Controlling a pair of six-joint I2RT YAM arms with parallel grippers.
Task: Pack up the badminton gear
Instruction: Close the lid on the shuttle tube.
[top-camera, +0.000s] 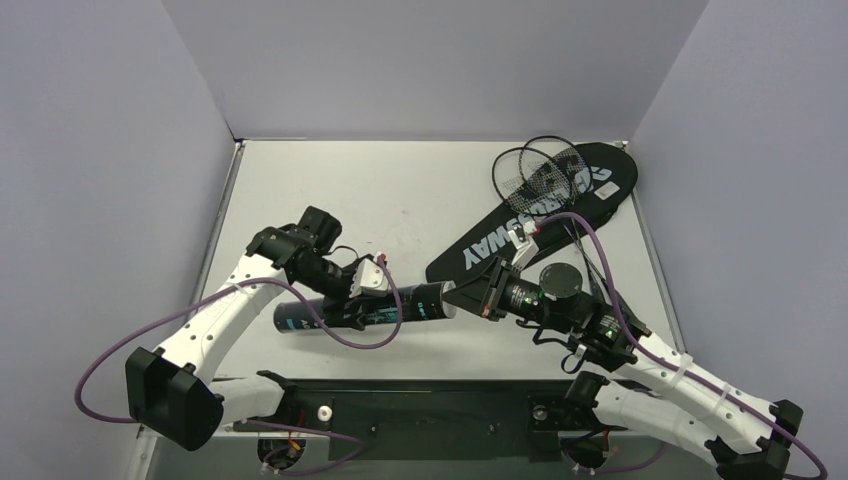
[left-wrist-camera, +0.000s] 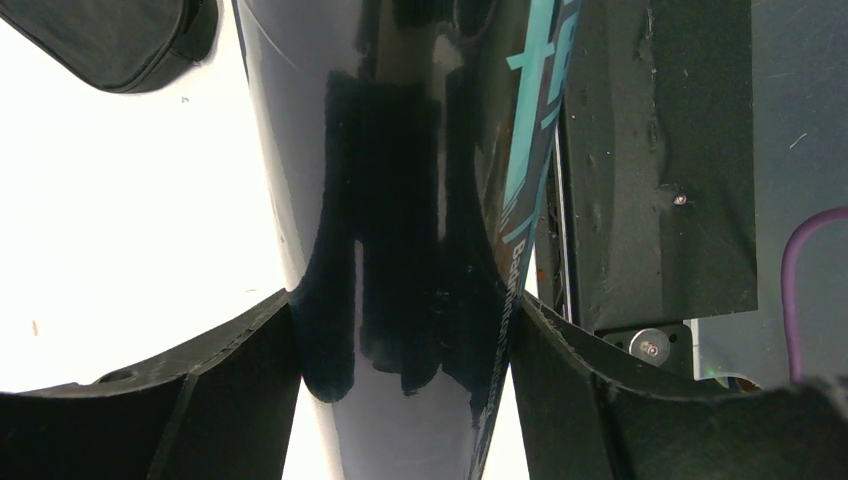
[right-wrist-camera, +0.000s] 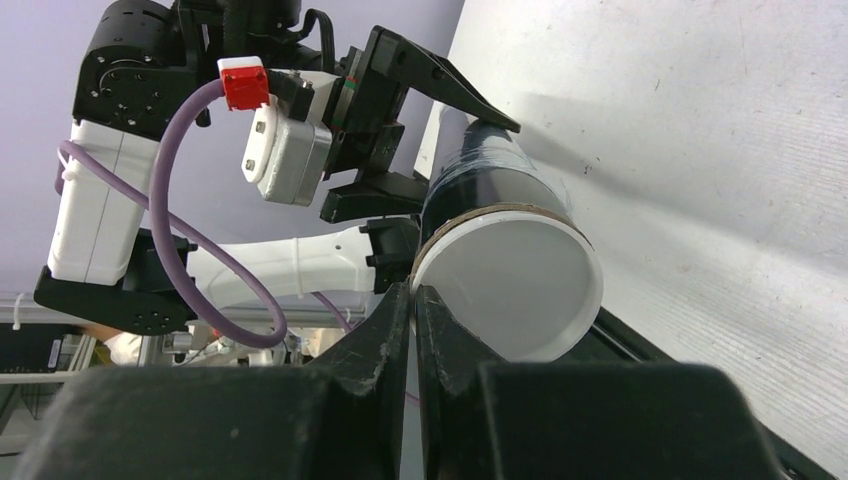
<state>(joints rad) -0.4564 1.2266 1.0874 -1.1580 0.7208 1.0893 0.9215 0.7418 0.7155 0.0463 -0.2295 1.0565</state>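
The long black teal-printed tube (top-camera: 360, 308) lies crosswise near the table's front, held between both arms. My left gripper (top-camera: 362, 290) is shut on its middle; in the left wrist view the fingers (left-wrist-camera: 240, 370) press both sides of the tube (left-wrist-camera: 400, 150). My right gripper (top-camera: 468, 297) is at its right end, fingers (right-wrist-camera: 385, 330) pinched on the rim of the white end cap (right-wrist-camera: 515, 280). The black CROSSWAY bag (top-camera: 520, 225) lies diagonally at the back right. Two rackets' strung heads (top-camera: 540, 168) rest on its wide end.
A black base rail (top-camera: 420, 400) runs along the near edge, just in front of the tube. Purple cables (top-camera: 350, 335) loop by both wrists. Grey walls enclose the table on three sides. A corner of the bag (left-wrist-camera: 110, 40) shows in the left wrist view.
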